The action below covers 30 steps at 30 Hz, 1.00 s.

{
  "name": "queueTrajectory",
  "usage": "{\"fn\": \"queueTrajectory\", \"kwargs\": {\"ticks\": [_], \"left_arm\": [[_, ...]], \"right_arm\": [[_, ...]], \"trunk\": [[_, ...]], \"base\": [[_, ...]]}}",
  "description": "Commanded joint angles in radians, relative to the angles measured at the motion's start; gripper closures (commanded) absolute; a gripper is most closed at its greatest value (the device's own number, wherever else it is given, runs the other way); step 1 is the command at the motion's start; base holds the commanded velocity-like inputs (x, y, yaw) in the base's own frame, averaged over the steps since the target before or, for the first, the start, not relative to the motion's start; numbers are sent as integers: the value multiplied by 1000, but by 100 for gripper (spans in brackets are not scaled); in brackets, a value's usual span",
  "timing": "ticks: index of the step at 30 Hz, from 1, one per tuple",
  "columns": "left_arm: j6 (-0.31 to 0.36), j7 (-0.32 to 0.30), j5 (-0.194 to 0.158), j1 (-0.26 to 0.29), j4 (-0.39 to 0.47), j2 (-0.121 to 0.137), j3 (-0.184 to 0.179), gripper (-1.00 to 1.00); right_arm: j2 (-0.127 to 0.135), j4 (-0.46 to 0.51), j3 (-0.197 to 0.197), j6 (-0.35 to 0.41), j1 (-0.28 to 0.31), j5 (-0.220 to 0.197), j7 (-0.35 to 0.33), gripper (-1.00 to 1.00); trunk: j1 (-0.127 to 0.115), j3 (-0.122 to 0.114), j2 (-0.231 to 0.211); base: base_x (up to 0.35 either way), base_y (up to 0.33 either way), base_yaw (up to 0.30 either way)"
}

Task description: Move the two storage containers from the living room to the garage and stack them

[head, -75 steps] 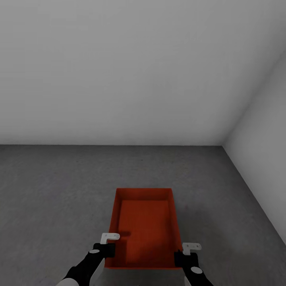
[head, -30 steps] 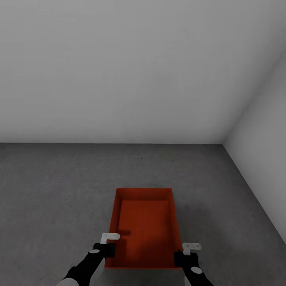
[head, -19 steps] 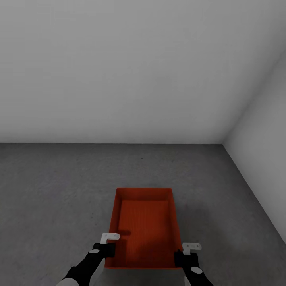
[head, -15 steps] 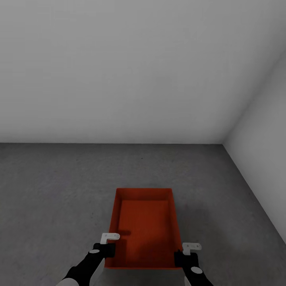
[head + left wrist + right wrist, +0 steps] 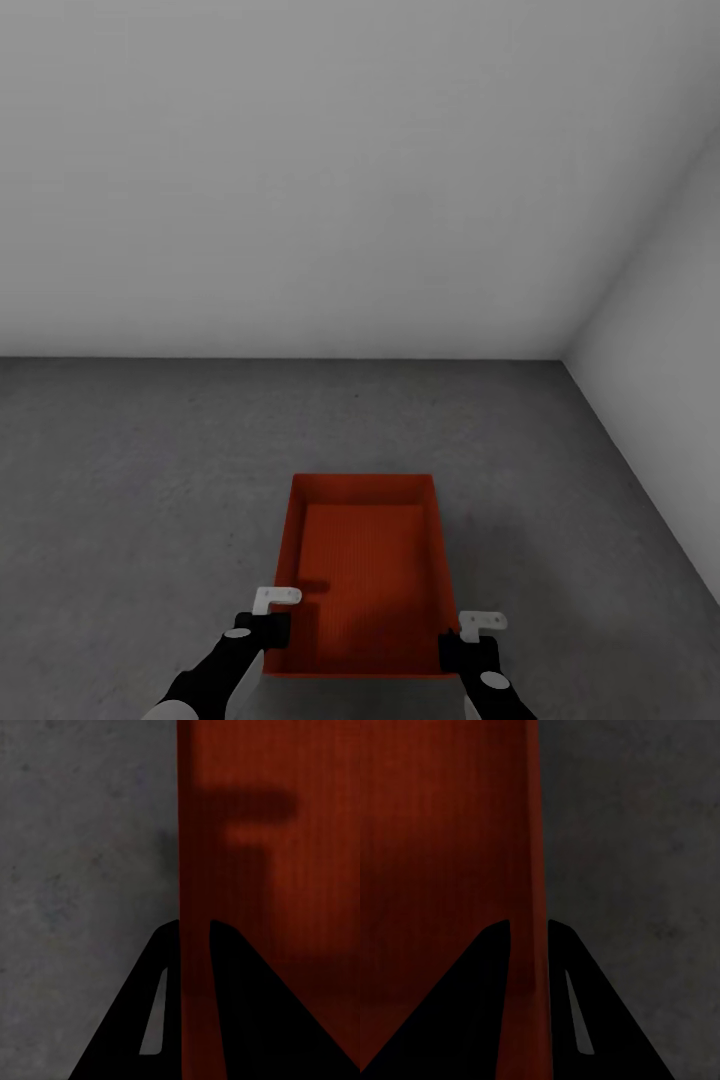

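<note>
Head view: an orange-red bin [image 5: 362, 570] sits low in the frame's centre, held above the grey concrete floor [image 5: 130, 500].
Left pincer [image 5: 193, 945] and right pincer [image 5: 529, 941] each close on a long side wall near the bin's near end. Plain pale walls [image 5: 300, 180] meet in a corner at right.
</note>
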State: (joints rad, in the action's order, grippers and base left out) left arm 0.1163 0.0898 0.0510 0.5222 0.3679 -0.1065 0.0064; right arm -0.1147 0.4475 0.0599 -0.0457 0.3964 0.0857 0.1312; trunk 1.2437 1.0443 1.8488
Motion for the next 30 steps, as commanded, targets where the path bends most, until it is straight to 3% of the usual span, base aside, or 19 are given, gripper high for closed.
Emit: {"fn": "queueTrajectory", "kwargs": {"ticks": [1,21,30], "left_arm": [[5,-41,1,-1,5,-38,-20,100],[4,-41,1,-1,5,-38,-21,100],[5,-40,1,-1,5,-38,-21,100]], "right_arm": [[-2,-4,20,-3,1,2,13,100],[-2,-4,20,-3,1,2,13,100],[-2,-4,20,-3,1,2,13,100]], "trunk": [[4,4,8],[80,66,148],[80,66,148]], "base": [[0,0,0],[0,0,0],[0,0,0]]}}
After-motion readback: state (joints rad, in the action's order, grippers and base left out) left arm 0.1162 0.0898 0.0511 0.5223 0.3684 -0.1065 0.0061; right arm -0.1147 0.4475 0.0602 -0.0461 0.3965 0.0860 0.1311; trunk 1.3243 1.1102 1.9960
